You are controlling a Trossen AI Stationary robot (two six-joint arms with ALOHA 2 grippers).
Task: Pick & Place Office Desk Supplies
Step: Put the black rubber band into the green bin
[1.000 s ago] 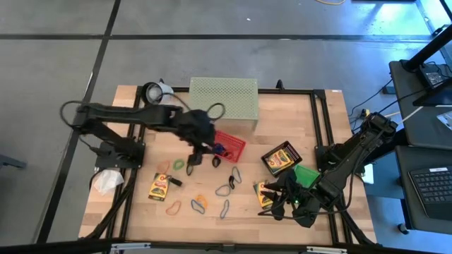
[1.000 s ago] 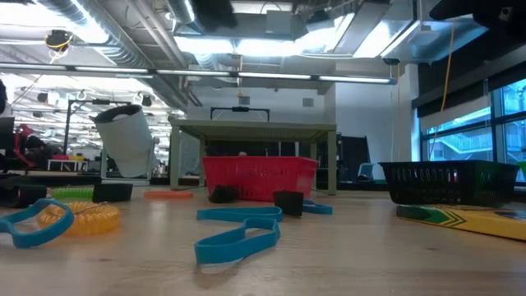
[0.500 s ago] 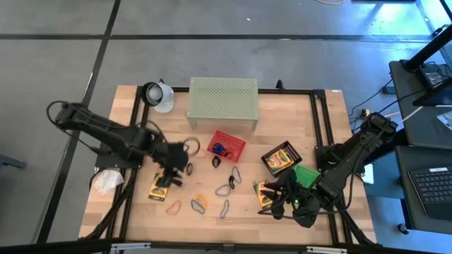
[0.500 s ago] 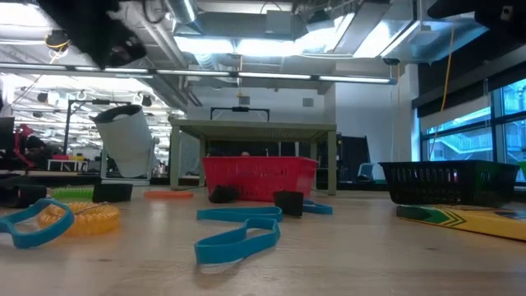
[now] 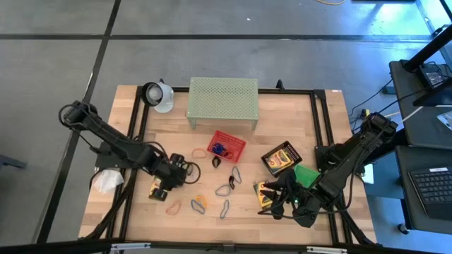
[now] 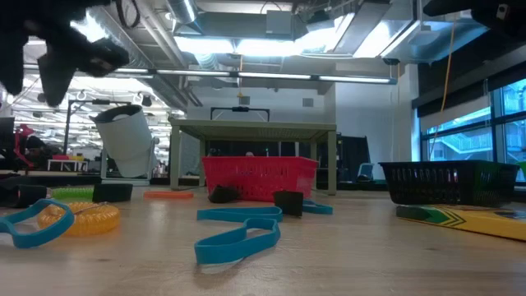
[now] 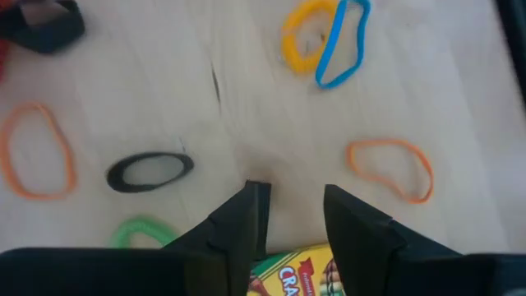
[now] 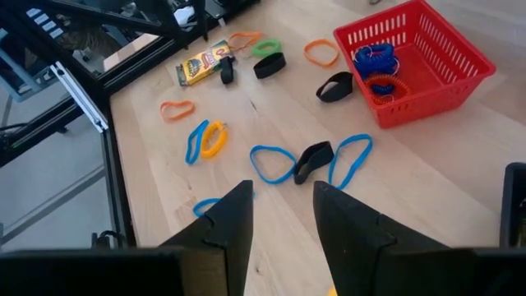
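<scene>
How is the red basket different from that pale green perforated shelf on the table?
The red basket is a small open-topped container with coiled blue and orange loops inside; the pale green shelf is larger, stands on legs like a little table, and carries nothing on its top. The basket sits near the middle of the table, turned at an angle; the shelf stands square along the far edge. Both have surfaces full of holes.
</scene>
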